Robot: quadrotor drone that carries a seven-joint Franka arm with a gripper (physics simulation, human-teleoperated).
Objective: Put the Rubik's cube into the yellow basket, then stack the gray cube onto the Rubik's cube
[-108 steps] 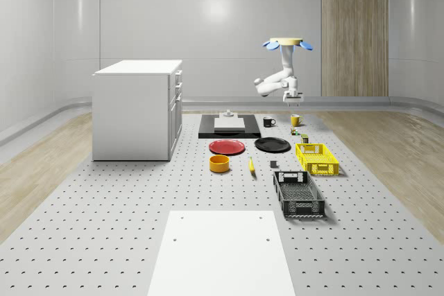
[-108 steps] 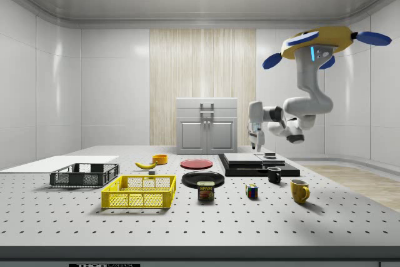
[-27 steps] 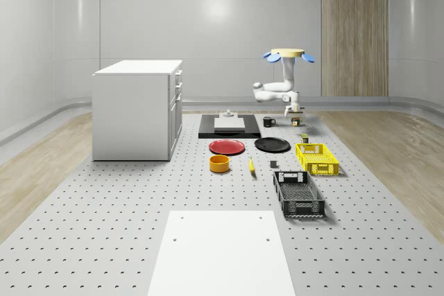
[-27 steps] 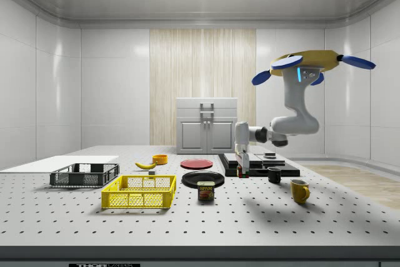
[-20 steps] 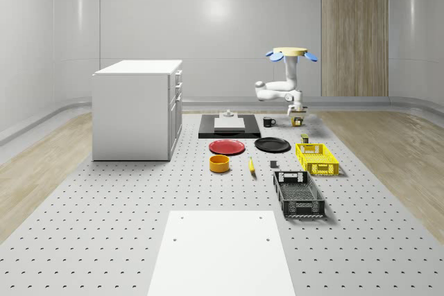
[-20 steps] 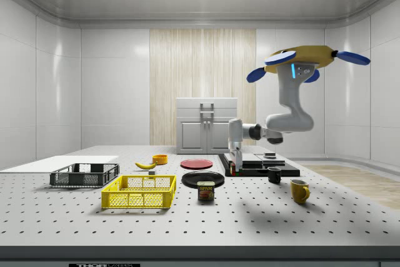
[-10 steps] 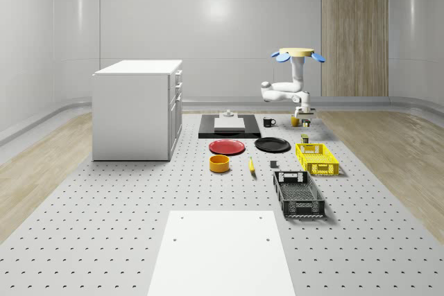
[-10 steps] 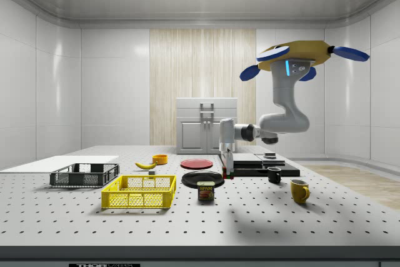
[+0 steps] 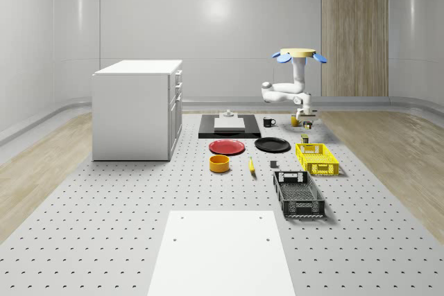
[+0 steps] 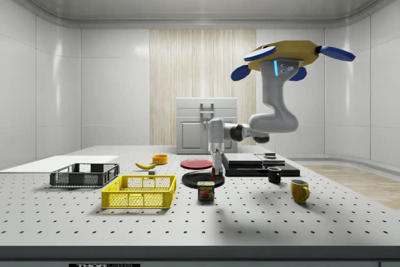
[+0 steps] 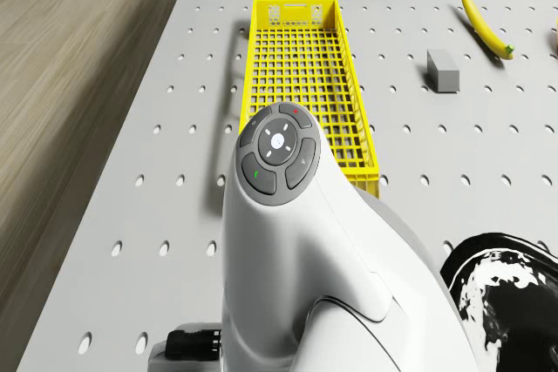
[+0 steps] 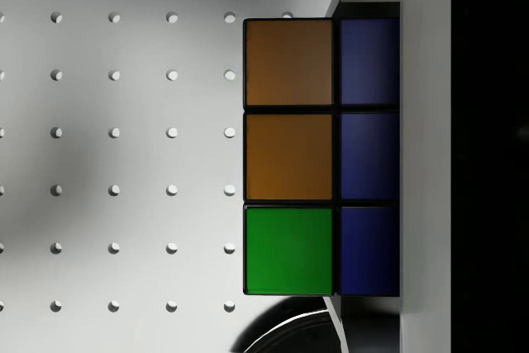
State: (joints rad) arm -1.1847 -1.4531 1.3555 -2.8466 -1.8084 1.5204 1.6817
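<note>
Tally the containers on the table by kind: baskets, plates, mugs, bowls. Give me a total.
Baskets: 2 (yellow basket, black basket)
Plates: 2 (red plate, black plate)
Mugs: 2 (black mug, yellow mug)
Bowls: 1 (orange bowl)
Total: 7

A gray perforated table [image 9: 104, 240] carries a white cabinet [image 9: 137, 109], white sheet [image 9: 220, 253] and black slab [image 9: 229, 129]. Also on it lie red plate [image 9: 227, 147], black plate [image 9: 272, 145], orange bowl [image 9: 219, 163], banana [image 9: 251, 166], yellow basket [image 9: 316, 159], black basket [image 9: 298, 194], can [image 10: 205, 191] and two mugs [image 10: 300, 191].
</note>
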